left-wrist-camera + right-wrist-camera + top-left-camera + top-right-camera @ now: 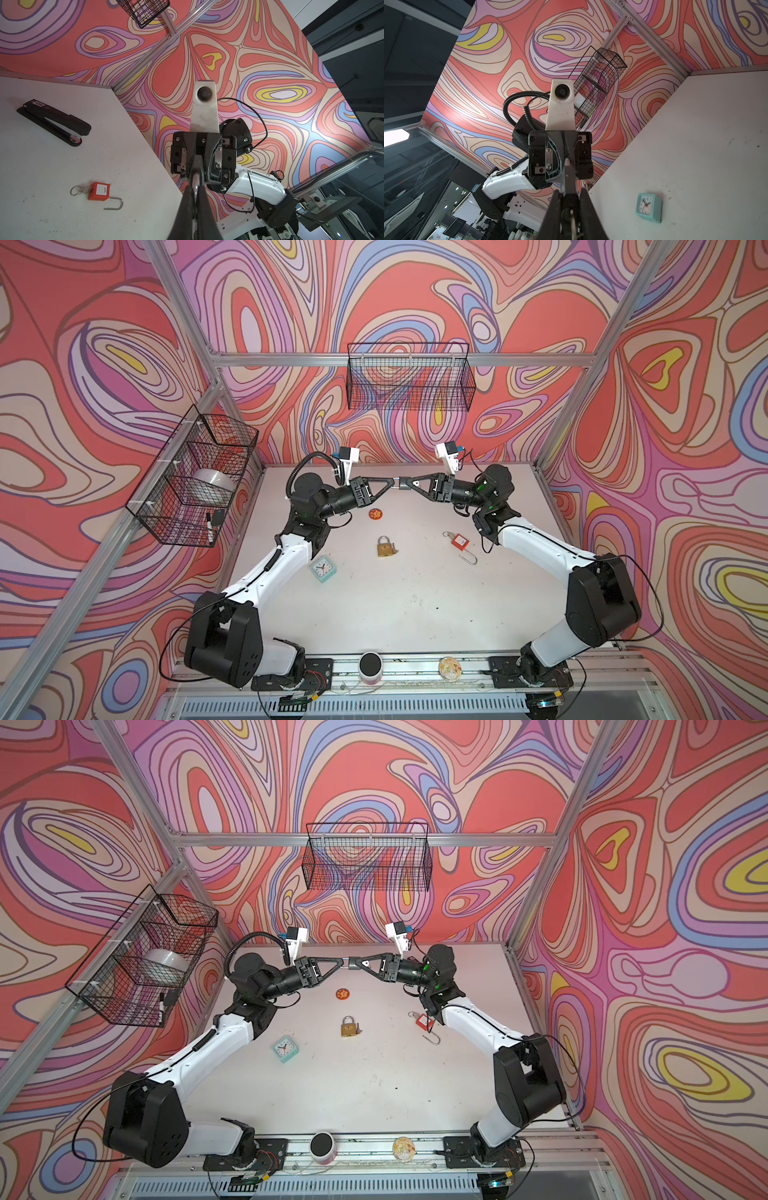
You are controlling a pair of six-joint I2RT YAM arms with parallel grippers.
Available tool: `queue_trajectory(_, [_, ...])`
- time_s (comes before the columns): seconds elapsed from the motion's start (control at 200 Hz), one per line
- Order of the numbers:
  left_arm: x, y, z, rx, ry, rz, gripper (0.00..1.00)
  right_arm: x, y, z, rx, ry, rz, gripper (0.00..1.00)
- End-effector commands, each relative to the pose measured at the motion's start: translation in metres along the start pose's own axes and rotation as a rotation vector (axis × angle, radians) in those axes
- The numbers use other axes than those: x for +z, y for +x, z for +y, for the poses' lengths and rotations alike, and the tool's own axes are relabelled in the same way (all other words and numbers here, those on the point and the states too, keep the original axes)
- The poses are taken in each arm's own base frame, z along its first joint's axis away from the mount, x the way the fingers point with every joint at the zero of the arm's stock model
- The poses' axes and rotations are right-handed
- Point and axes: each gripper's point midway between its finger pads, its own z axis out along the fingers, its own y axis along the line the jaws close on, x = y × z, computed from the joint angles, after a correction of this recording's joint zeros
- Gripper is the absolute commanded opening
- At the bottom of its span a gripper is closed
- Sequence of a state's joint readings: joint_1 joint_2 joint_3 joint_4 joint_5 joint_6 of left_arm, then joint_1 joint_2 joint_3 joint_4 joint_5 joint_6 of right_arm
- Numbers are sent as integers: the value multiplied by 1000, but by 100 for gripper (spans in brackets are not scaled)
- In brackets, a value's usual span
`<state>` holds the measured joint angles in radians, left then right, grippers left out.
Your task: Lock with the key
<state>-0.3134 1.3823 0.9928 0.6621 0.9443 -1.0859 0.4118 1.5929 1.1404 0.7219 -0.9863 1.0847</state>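
On the white table [415, 605] lie a brass padlock [385, 546], red padlock [459, 540], mint clock [322, 568], orange disc [375, 514] and stapler [54, 122].

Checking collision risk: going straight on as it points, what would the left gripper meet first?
The dark body of the padlock it holds by the silver shackle, just ahead of its tips; whether they already touch is unclear.
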Motion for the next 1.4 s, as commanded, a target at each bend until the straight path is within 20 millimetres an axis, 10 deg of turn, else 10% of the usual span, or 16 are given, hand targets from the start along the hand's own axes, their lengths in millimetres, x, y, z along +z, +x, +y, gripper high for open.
queue_trajectory(0.0, [7, 17, -20, 31, 76, 81, 0, 15, 10, 11, -15, -33, 43, 0])
queue_trajectory(0.1, [8, 17, -17, 35, 57, 77, 0, 18, 11, 3, -16, 21, 42, 0])
queue_trajectory(0.235, [50, 65, -22, 104, 44, 255, 0, 91, 69, 1, 21, -27, 233, 0])
queue_trajectory(0.526, [-32, -29, -20, 39, 96, -61, 0, 15, 12, 7, -30, 27, 39, 0])
queue_trajectory(0.661, [-28, -30, -26, 25, 147, -58, 0, 18, 14, 4, -20, 8, 54, 0])
queue_trajectory(0.736, [-29, -28, -27, 19, 158, -49, 0, 17, 12, 5, -28, -4, 30, 31])
queue_trajectory(0.876, [-30, -24, -27, 25, 140, -35, 0, 13, 12, 2, -24, 6, 24, 45])
queue_trajectory(1.397, [-31, -19, -19, 14, 121, -34, 0, 8, 2, 9, 9, -43, 0, 29])
